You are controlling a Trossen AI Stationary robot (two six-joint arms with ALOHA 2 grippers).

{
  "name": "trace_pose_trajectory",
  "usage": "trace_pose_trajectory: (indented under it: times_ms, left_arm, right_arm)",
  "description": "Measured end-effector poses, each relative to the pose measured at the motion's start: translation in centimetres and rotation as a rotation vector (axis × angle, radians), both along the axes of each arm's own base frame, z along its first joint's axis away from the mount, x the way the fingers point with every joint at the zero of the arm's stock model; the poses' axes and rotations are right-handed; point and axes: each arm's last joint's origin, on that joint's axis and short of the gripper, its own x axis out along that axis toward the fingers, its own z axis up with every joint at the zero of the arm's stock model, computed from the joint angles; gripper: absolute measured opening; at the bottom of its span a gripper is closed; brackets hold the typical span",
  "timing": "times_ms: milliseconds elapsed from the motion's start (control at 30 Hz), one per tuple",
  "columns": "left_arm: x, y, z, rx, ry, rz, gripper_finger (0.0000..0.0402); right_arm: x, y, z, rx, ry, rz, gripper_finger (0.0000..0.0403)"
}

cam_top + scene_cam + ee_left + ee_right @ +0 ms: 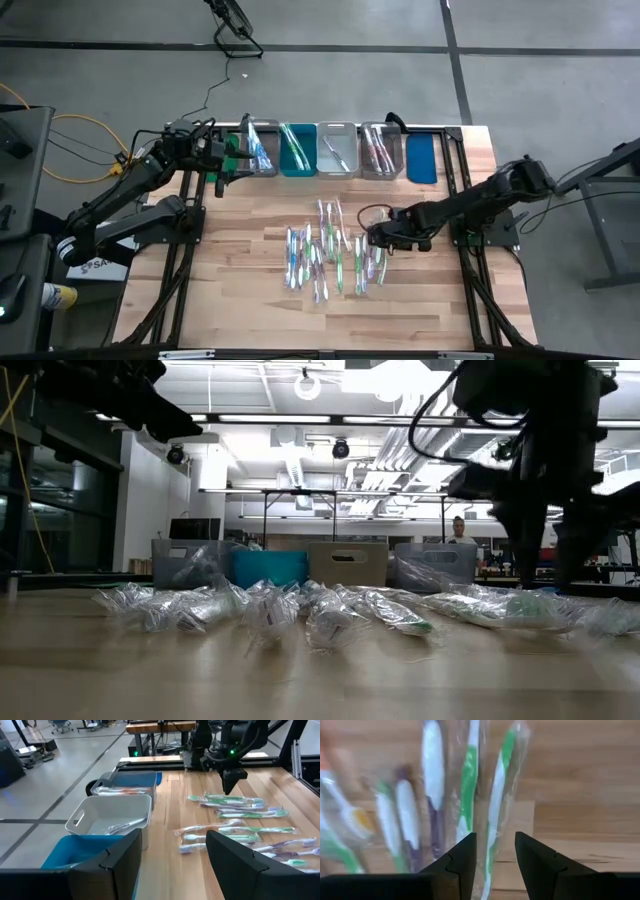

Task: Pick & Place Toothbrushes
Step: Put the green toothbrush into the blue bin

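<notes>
Jaws: right gripper (493,860) parted astride a green wrapped toothbrush (496,805), lined up to pinch it | left gripper (172,855) open, empty, over the bins (300,150) | toothbrushes (325,255) scattered mid-table, several already binned.

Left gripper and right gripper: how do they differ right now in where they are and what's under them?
The left gripper hangs over the row of bins at the table's far edge; the right gripper sits low over the toothbrushes mid-table. The left gripper's fingers stand wide apart; the right gripper's gap is narrower, with a green wrapped toothbrush lying just ahead of it. Both are open and hold nothing.
</notes>
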Motion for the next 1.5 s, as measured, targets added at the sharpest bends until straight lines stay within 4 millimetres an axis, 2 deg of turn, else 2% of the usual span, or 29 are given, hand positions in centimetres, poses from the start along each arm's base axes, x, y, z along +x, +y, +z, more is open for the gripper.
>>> trace_pose_trajectory:
  times_ms: [233,467,867,1000,1167,1333,1500]
  left_arm:
    - [-0.1,-0.1,-0.2,-0.003,0.02,-0.004,0.0219]
    - [-0.1,-0.1,-0.3,0.032,0.031,-0.014,0.0219]
    - [0.0,0.0,-0.1,0.093,0.024,-0.017,0.0219]
    - [0.2,0.3,-0.2,0.095,0.025,-0.007,0.0219]
    - [1.2,1.4,-0.5,0.021,0.029,0.008,0.0219]
    - [3.0,3.2,-1.5,-0.049,0.034,0.002,0.0219]
    - [5.1,5.0,-1.3,-0.114,-0.013,-0.08,0.0219]
  right_arm:
    - [0.5,1.7,-1.8,0.04,0.032,-0.079,0.0128]
    - [0.4,2.8,-2.3,0.019,0.05,-0.103,0.0123]
    - [0.2,2.8,-2.1,0.029,0.074,-0.093,0.0014]
    - [-0.4,2.8,-1.0,0.067,0.072,-0.083,0.0015]
    - [-1.7,2.3,1.7,0.039,0.008,-0.067,0.001]
    - [-3.0,0.9,4.5,-0.127,-0.14,-0.05,0.0008]
    - [-3.6,-1.8,7.0,-0.36,-0.273,0.056,0.0007]
